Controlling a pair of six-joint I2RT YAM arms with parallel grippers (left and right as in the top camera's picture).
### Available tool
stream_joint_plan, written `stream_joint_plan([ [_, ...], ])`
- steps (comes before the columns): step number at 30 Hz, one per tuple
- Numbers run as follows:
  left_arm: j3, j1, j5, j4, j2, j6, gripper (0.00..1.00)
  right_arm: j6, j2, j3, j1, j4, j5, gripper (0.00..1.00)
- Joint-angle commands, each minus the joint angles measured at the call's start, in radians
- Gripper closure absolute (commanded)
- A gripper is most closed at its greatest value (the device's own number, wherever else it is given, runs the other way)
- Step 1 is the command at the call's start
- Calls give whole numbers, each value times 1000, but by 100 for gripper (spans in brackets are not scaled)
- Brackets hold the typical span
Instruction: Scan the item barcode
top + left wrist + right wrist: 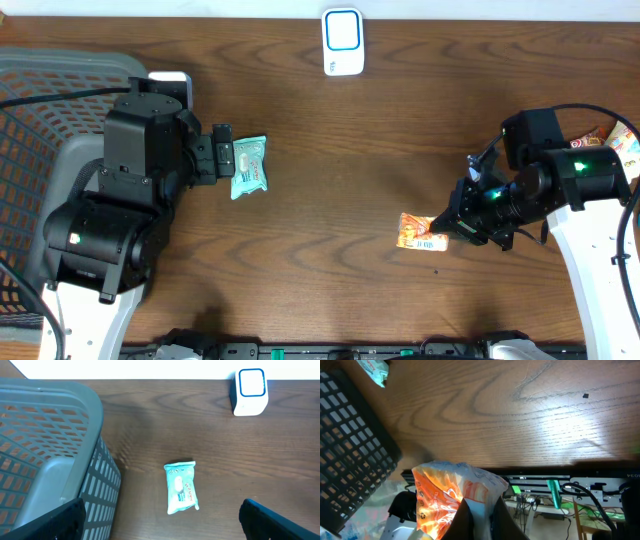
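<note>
The right end effector [441,225] is clenched on the orange snack packet [420,233], which sticks out leftward above the bench [400,130], long axis roughly left-right. The white scanner [342,41] stands well apart, far and left of it. The left end effector [222,152] is released beside a teal wipes pack [249,166]. Little print is legible.

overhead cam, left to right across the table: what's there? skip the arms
basket → teal packet → scanner → orange packet → snack packs
</note>
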Motion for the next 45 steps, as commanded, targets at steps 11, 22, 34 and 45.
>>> stream_joint_plan([
  [11, 0, 5, -9, 0, 2, 2, 2, 14, -9, -4, 1, -2, 3, 98],
  [22, 0, 5, -9, 0, 2, 2, 2, 5, -9, -4, 49, 141, 121, 99],
  [34, 0, 5, -9, 0, 2, 2, 2, -22, -25, -4, 259, 350, 158, 99],
  [45, 0, 5, -9, 0, 2, 2, 2, -323, -14, -9, 349, 500, 372, 99],
])
